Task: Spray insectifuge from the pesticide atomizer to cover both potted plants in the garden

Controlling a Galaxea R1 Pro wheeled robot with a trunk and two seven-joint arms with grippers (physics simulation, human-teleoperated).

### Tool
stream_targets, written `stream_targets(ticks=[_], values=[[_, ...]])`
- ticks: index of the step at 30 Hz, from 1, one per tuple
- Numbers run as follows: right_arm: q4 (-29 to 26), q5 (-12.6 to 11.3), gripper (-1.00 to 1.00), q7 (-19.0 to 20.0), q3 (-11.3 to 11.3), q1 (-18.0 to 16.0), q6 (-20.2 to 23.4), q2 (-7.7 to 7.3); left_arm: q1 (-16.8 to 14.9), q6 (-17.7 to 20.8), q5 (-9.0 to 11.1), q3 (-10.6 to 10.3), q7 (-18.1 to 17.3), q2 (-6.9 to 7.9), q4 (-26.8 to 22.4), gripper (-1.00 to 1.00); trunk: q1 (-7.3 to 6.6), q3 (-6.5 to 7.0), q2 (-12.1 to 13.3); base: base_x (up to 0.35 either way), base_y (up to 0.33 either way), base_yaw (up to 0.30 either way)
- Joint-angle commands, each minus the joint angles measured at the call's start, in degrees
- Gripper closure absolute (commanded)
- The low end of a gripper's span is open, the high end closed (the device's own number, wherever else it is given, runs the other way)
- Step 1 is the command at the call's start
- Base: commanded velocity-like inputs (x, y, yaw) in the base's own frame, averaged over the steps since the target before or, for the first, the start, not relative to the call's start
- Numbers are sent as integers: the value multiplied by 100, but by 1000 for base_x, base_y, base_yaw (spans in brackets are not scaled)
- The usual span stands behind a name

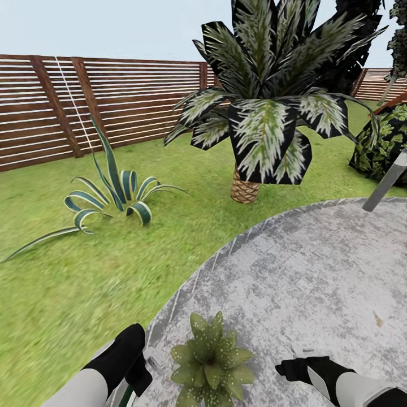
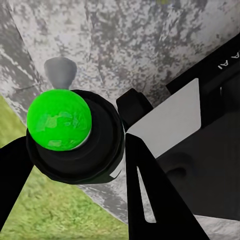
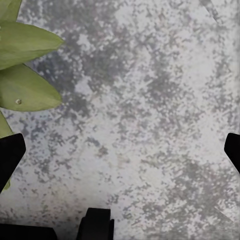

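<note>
Item one, the garden: a green lawn (image 1: 85,282) with a rounded grey stone slab (image 1: 294,282) set into it, closed off at the back by a brown slatted wooden fence (image 1: 113,107).

Item two, potted plant (image 1: 210,362): a low rosette of pointed green leaves with pale speckles, no pot visible under it. It sits on the near edge of the stone slab, between my two arms in the head view. In my right wrist view a few of its smooth, light green leaves (image 3: 25,70) lie over the mottled grey stone.

Item three, pesticide atomizer (image 2: 72,135): a black rounded body with a bright green dome on top and a small grey nozzle (image 2: 60,72) sticking out past it. It sits between the fingers of my left gripper (image 2: 72,155), which are closed against its black body. It hangs over the slab's edge, grass to one side and stone to the other. In the head view my left gripper (image 1: 133,370) is at the slab's rim, just beside the rosette, with a sliver of green below it.

Item four, my right gripper (image 3: 120,150): fingers spread wide with nothing between them, above bare stone. In the head view it (image 1: 297,367) is near the rosette's other side, not touching it.

Other stock: a tall palm (image 1: 265,107) with dark, white-streaked fronds on the lawn beyond the slab; an agave (image 1: 110,192) with curling striped leaves, well apart to the left; a dark leafy bush (image 1: 384,147) at the right edge.
</note>
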Motion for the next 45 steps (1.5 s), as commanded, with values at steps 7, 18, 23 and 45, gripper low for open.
stream_targets(ticks=[7, 18, 23, 45], values=[[9, -60, -100, 26, 48, -7, 11, 1, -49, 12, -75, -6, -50, 9, -55, 100, 0, -9, -2, 0, 0, -7], [9, -61, -100, 26, 48, -7, 10, -1, -494, 18, -86, -14, -67, -20, -58, 100, 0, -88, -2, 0, 0, 0], [9, -68, -100, 26, 40, -7, 12, -1, -507, 16, -86, -17, -68, -17, -43, 100, 0, -93, -2, 0, 0, -79], [10, -69, -100, 26, 48, -7, 12, -1, -494, 2, -77, -563, -60, -14, 1088, 100, 0, -94, -2, 0, 0, -160]])
